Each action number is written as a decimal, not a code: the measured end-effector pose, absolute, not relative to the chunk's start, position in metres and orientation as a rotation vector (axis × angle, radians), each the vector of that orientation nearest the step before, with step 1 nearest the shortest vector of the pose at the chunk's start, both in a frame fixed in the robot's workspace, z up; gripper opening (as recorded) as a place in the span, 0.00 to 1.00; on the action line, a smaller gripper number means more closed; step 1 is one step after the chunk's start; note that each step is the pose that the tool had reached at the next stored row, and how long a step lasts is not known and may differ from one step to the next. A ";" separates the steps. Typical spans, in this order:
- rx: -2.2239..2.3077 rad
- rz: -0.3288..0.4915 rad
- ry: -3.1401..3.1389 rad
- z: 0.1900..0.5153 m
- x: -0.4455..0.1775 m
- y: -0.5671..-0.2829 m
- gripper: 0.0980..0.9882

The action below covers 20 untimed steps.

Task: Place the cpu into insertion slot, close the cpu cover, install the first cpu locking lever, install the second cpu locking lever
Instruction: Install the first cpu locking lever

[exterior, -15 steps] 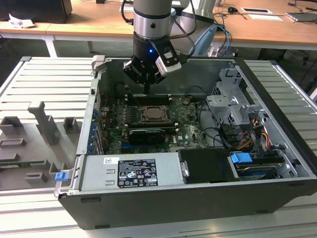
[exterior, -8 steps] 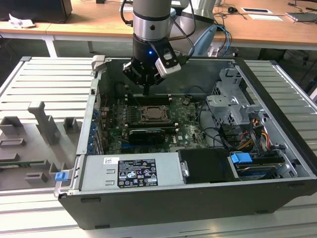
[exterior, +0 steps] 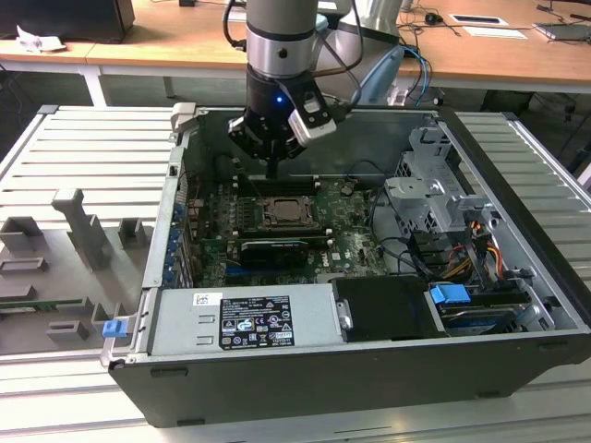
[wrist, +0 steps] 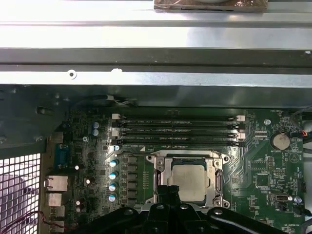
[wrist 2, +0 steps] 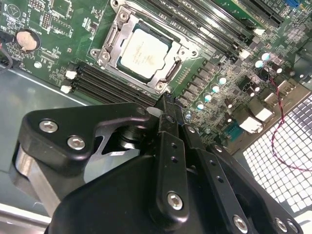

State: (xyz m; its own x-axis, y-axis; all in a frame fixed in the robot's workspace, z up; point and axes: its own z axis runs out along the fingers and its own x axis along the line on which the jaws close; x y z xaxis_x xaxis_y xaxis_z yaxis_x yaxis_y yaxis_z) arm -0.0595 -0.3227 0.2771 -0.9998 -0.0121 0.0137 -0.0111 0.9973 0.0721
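Note:
The cpu (wrist 2: pixel 145 51) (wrist: pixel 190 181) (exterior: pixel 284 214), a pale square chip, lies flat in the insertion slot (wrist 2: pixel 161 87) on the green board. The cpu cover (wrist 2: pixel 109 41), a silver frame, lies down around the chip, which shows through its window. My gripper (exterior: pixel 273 171) hangs straight down inside the open case, above the black memory slots next to the socket. Its black fingers (wrist 2: pixel 168 146) meet in one narrow tip, shut with nothing between them. In the first wrist view the gripper (wrist: pixel 169 192) overlaps the near edge of the socket. How the locking levers stand is too small to tell.
Black memory slots (wrist: pixel 178 131) run beside the socket. A long black card (exterior: pixel 272 251) lies on its other side, then the power supply (exterior: pixel 240 318). A drive cage (exterior: pixel 425 198) with cables fills the exterior view's right. Case walls (exterior: pixel 175 203) ring the board. Grey fixtures (exterior: pixel 83 231) stand outside.

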 end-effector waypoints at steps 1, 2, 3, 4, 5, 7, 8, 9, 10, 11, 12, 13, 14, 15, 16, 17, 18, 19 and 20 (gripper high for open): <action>0.018 -0.113 -3.127 0.277 -0.060 -0.323 0.01; 0.018 -0.113 -3.128 0.277 -0.061 -0.323 0.01; 0.019 -0.113 -3.129 0.276 -0.062 -0.323 0.01; 0.019 -0.113 -3.130 0.275 -0.064 -0.323 0.01; 0.019 -0.113 -3.131 0.274 -0.065 -0.323 0.01; 0.019 -0.113 -3.132 0.271 -0.067 -0.323 0.01; 0.019 -0.113 -3.133 0.269 -0.067 -0.323 0.01; 0.019 -0.113 -3.133 0.268 -0.068 -0.323 0.01; 0.019 -0.113 -3.133 0.267 -0.069 -0.323 0.01; 0.019 -0.113 -3.134 0.266 -0.071 -0.323 0.01; 0.020 -0.113 -3.135 0.266 -0.073 -0.323 0.01; 0.020 -0.113 -3.136 0.265 -0.075 -0.323 0.01; 0.020 -0.113 -3.136 0.265 -0.077 -0.323 0.01; 0.019 -0.113 -3.137 0.265 -0.080 -0.323 0.01; 0.020 -0.114 -3.138 0.265 -0.081 -0.323 0.01; 0.020 -0.115 -3.138 0.264 -0.083 -0.322 0.01; 0.020 -0.115 -3.139 0.264 -0.084 -0.322 0.01; 0.020 -0.115 -3.139 0.263 -0.085 -0.322 0.01; 0.020 -0.115 -3.139 0.263 -0.086 -0.322 0.01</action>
State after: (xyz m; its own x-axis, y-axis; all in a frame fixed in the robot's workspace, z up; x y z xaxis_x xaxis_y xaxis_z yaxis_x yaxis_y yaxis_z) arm -0.0859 -0.3223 0.2633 -0.9999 -0.0126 -0.0003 -0.0126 0.9973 0.0730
